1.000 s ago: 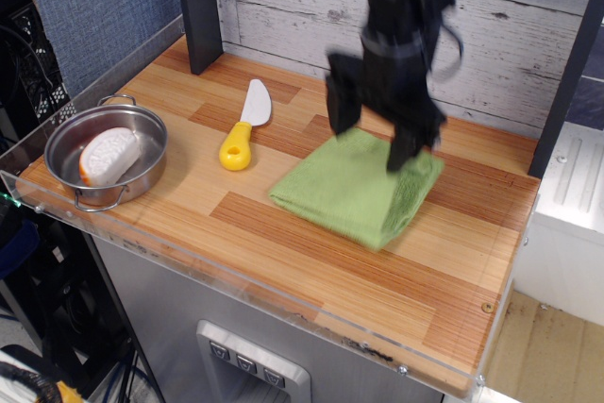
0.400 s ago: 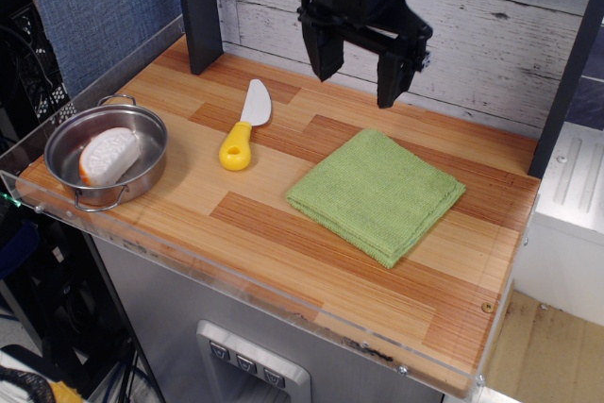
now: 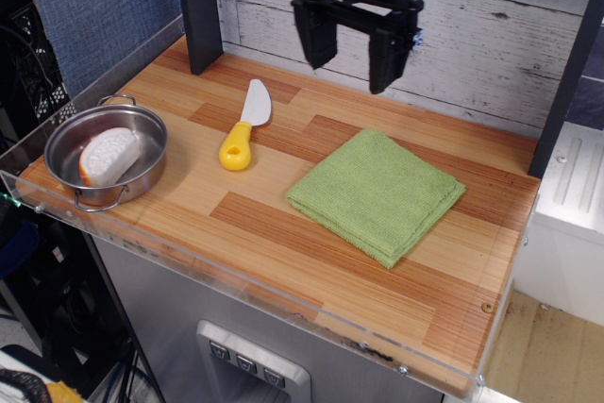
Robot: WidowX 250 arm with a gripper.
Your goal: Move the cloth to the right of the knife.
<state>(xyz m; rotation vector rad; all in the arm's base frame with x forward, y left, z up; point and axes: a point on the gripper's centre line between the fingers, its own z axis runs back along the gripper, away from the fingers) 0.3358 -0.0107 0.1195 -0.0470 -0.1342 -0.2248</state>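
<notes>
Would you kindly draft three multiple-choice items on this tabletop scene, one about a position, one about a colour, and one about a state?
1. Where does the cloth lie relative to the knife?
A. To its right
B. To its left
C. On top of it

2. What colour is the knife's handle?
A. Red
B. Yellow
C. Blue

3. What is the gripper doing?
A. Clamped on the cloth
B. Clamped on the knife
C. Open, holding nothing

Answers:
1. A, since the green cloth rests flat on the wooden table to the right of the knife, not touching it.
2. B, since the handle below the white blade is yellow.
3. C, since its two fingers stand apart above the table with nothing between them.
</notes>
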